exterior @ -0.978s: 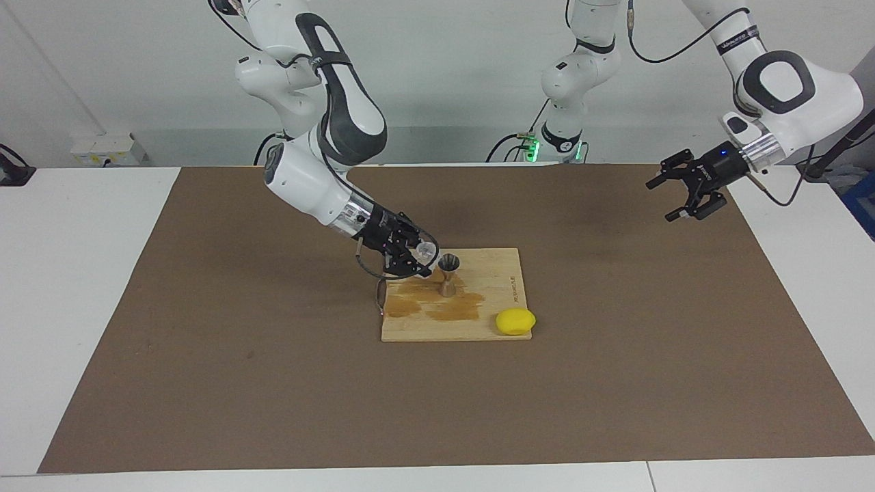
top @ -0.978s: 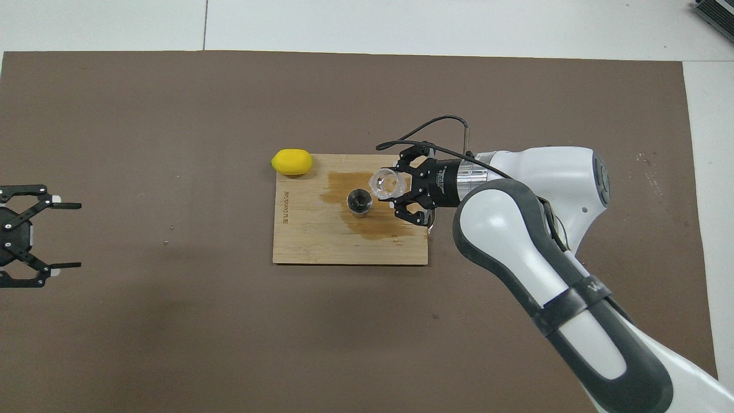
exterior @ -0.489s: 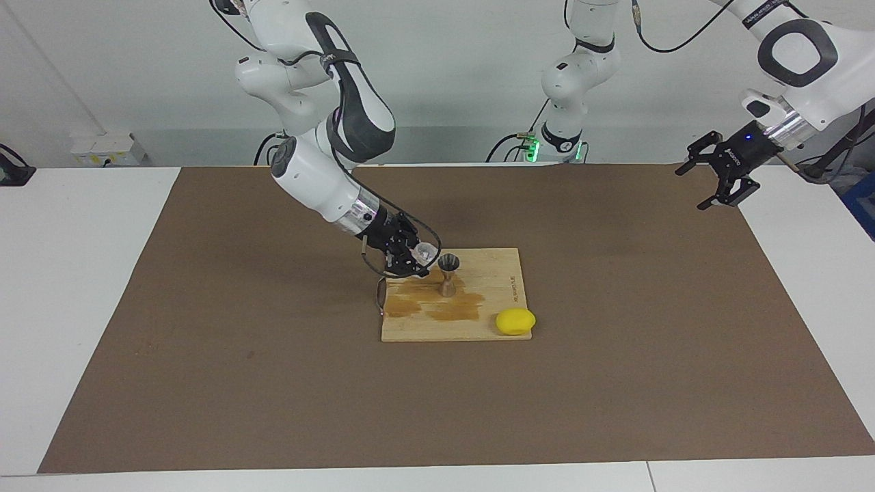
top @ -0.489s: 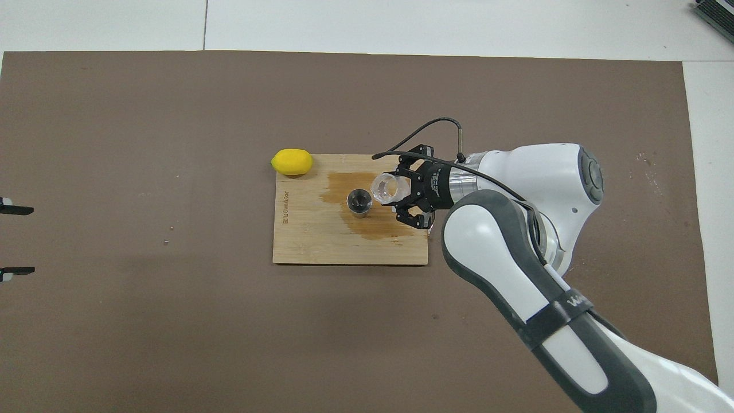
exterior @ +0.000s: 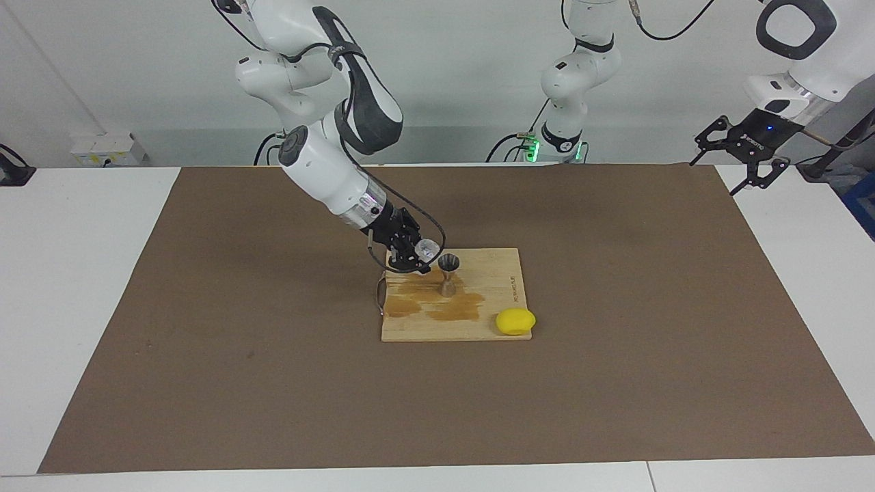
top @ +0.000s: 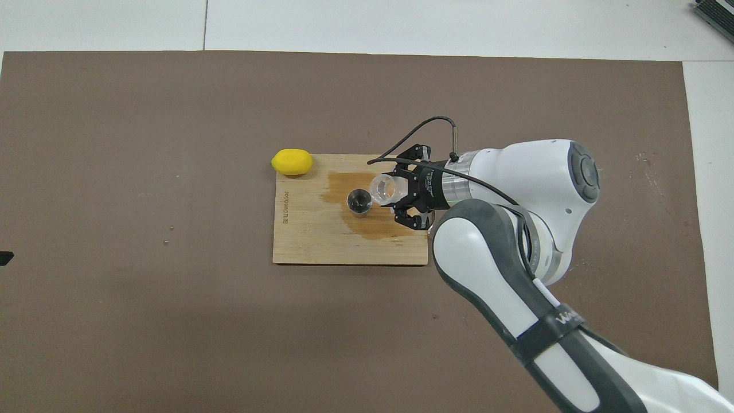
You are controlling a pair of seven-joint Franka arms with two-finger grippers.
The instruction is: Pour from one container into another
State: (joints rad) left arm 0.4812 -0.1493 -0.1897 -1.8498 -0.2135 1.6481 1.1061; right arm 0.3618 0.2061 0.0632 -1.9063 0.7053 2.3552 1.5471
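Note:
A small clear glass cup (exterior: 427, 249) (top: 383, 189) is held tipped on its side, just above the wooden board (exterior: 499, 270) (top: 298, 241). My right gripper (exterior: 418, 254) (top: 394, 192) is shut on it. The cup's mouth points at the silver hourglass jigger (exterior: 448, 272) (top: 359, 202), which stands upright on the board, and its rim sits close beside the jigger's top cone. My left gripper (exterior: 740, 156) hangs open and empty, high over the mat's corner at the left arm's end of the table.
A brown wet stain (exterior: 441, 306) (top: 373, 226) spreads over the board around the jigger. A yellow lemon (exterior: 515, 322) (top: 292, 162) lies at the board's corner farthest from the robots. A brown mat (exterior: 205, 342) covers the table.
The right arm has kept the tipped cup in nearly the same spot beside the jigger. The left arm has lifted and drawn back toward its own end, leaving the overhead view almost entirely.

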